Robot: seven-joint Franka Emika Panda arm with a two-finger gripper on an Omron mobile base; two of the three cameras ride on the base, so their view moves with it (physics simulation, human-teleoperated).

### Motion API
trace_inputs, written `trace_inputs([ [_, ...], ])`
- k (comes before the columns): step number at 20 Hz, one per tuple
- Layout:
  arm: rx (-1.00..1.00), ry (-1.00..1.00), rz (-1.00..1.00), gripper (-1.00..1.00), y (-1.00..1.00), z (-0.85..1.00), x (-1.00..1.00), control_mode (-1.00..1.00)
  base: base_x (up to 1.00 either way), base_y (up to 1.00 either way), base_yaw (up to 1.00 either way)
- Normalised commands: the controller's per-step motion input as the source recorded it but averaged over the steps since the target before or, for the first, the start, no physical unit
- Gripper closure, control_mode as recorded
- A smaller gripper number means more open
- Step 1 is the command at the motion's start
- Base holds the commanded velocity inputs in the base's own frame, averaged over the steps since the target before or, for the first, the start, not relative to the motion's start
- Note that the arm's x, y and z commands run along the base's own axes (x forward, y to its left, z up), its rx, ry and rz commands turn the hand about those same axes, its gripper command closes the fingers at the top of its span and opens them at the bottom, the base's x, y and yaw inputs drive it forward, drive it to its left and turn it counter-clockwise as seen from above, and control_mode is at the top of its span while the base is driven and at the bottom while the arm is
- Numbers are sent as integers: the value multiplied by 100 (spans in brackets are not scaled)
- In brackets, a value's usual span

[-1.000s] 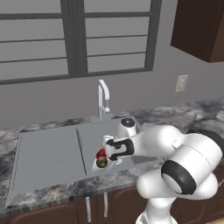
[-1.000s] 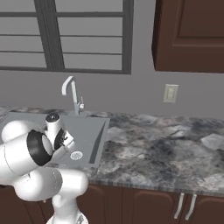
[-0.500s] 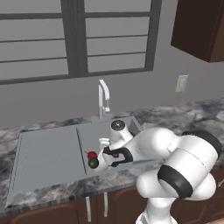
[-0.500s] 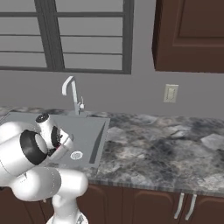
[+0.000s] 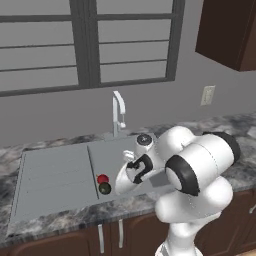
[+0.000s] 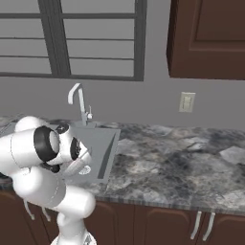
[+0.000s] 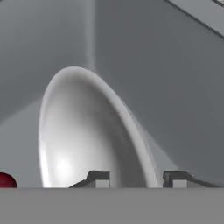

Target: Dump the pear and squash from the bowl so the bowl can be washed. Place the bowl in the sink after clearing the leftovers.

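Inside the sink basin, the gripper held the tilted bowl, jaws clamped on its rim; the pear touched the squash alongside.

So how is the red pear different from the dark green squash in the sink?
The pear is bright red; the squash is very dark green, almost black. The pear lies farther back in the sink, and the squash sits nearer the front edge. Both are small, roundish, about the same size, side by side, out of the tilted bowl.
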Motion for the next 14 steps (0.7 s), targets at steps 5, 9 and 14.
trace_inputs([
  [5,12,-4,-17,100,1,-94,4,-100,0,0,0],
  [9,-2,0,-9,-100,5,45,4,-100,0,0,0],
  [14,-5,-27,-22,-100,0,100,-4,-100,0,0,0],
])
